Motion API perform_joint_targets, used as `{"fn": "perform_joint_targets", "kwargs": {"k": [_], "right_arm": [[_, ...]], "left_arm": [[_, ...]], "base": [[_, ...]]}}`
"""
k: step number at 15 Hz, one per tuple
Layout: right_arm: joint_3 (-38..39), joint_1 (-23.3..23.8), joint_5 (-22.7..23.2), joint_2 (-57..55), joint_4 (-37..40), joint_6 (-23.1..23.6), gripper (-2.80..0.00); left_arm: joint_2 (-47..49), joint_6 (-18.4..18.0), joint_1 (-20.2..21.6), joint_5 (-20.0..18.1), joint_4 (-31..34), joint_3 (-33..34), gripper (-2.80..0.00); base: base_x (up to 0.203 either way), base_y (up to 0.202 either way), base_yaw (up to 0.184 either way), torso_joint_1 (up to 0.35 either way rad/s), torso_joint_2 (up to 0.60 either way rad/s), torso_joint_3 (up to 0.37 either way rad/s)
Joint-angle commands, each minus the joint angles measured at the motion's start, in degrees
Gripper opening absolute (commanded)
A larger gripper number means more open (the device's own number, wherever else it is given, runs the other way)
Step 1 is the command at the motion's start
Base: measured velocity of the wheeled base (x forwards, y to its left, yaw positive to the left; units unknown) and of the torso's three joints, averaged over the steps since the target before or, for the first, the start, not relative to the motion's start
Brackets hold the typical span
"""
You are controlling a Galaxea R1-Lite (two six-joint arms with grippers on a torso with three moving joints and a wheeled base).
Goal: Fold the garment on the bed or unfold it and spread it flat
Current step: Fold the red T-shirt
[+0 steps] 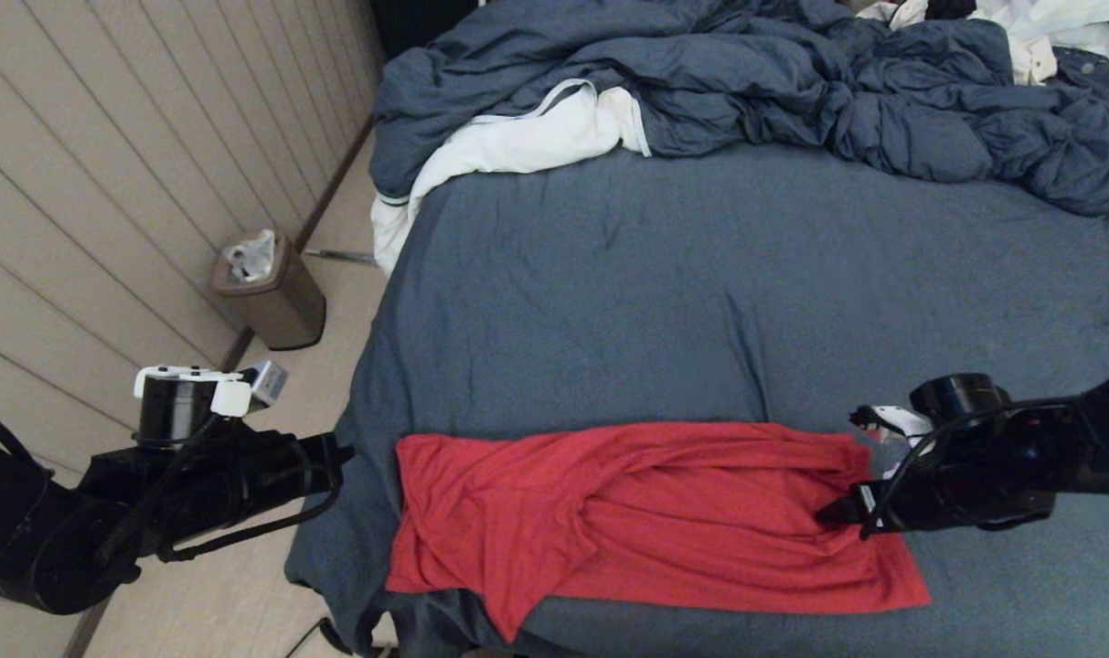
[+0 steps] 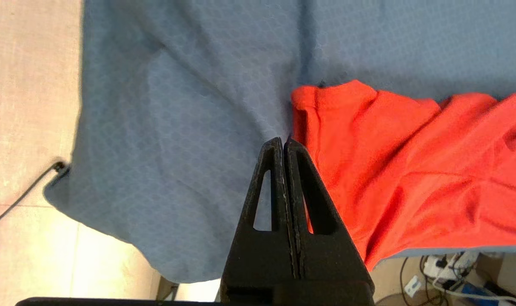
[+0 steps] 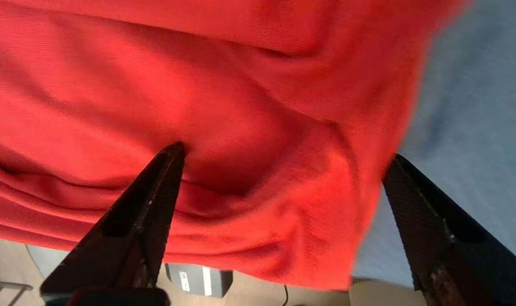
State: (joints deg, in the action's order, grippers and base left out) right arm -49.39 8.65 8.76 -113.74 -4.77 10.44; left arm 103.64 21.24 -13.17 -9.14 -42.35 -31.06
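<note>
Plainly, the garment [image 1: 645, 521] lies in a rumpled, partly folded band across the lower middle of the head view, on the near strip of the bed [image 1: 700, 292], its long axis running left to right along the bed's edge, with one corner drooping over that edge at lower left. The right gripper [image 3: 283, 163] sits over the shirt's right end at lower right, its fingers spread wide, one tip on the red cloth and the other beyond the hem over the blue sheet; nothing is pinched between them. The left gripper [image 2: 283, 142] hangs off the bed's left side at lower left, fingers pressed together and empty, tips near the shirt's left end. I judge the right arm nearer; any next grasp would start from that right end, with the cloth stretching away leftward
</note>
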Motion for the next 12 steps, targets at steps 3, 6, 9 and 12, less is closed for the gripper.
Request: {"fn": "perform_joint_targets", "kwargs": {"k": [3,6,9,12], "right_arm": [[0.68,-0.34,0.2,-0.87,-0.85,0.02,0.0],[1.14,-1.18,0.2,-1.04,-0.76,-0.07,-2.8],[1.14,-1.35,0.2,-1.28,-1.45,-0.07,-2.8],[1.14,-1.35,0.12,-1.83,-1.75,-0.07,-2.8]], "left_arm": [[-1.07,0.12,-0.02,-0.08,-0.28,0.21,-2.8],[-1.25,0.12,0.0,-0.09,-0.28,0.3,-2.8],[-1.25,0.12,-0.01,-0.06,-0.28,0.3,-2.8],[-1.33,0.12,0.04,-0.05,-0.6,0.48,-2.8]], "base": [[0.0,0.0,0.0,0.0,0.0,0.0],[0.0,0.0,0.0,0.0,0.0,0.0],[0.0,0.0,0.0,0.0,0.0,0.0],[0.0,0.0,0.0,0.0,0.0,0.0]]}}
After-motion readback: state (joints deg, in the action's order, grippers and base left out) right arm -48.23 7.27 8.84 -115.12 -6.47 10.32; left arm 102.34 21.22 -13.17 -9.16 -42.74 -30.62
